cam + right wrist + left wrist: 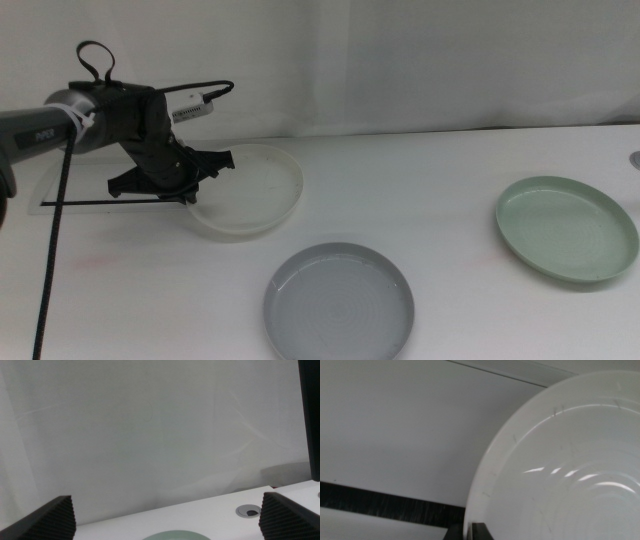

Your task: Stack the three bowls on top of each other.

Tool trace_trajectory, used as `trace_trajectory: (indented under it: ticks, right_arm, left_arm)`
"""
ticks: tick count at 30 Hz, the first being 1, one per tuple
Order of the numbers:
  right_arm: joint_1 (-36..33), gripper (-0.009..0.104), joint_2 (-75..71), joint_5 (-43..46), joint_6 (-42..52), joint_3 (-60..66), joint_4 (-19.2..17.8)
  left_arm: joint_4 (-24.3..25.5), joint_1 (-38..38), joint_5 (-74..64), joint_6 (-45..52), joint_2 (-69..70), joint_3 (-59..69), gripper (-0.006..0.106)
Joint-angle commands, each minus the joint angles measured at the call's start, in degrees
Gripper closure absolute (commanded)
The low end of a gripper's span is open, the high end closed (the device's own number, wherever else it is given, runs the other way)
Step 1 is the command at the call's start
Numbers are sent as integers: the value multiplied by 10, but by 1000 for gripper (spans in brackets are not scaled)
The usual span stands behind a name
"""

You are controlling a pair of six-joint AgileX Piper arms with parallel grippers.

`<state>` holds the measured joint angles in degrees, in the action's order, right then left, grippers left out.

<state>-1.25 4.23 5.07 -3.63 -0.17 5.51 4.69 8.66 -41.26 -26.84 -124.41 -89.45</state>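
The cream-white bowl (250, 190) sits at the back left of the table. My left gripper (197, 172) is at its left rim, and in the left wrist view the jaws (469, 531) stand shut on that rim, with the bowl (560, 475) filling the right half of the picture. The grey bowl (338, 303) lies at the front centre and the mint green bowl (566, 228) at the right, both flat on the table. My right gripper (166, 500) is open, its jaws wide apart, hanging high short of the green bowl; it is out of the middle view.
A flat white panel with a dark slot (70, 200) lies under the left arm, seen as a dark band (370, 505) beside the bowl. A round cable hole (248, 510) is in the tabletop at the far right. A white curtain backs the table.
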Motion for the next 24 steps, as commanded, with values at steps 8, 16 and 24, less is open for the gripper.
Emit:
trace_trajectory:
  ticks: [8, 16, 24]
  right_arm:
    - [1, -8, -1, 2, 4, 21, -3]
    - [1, -8, -1, 2, 4, 21, -3]
    - [1, -8, -1, 2, 4, 21, -3]
  left_arm:
    - [-43, -1, -38, 75, 140, 5, 103]
    - [-68, 23, -42, 108, 263, 94, 103]
    - [-66, 139, 48, 84, 368, 280, 103]
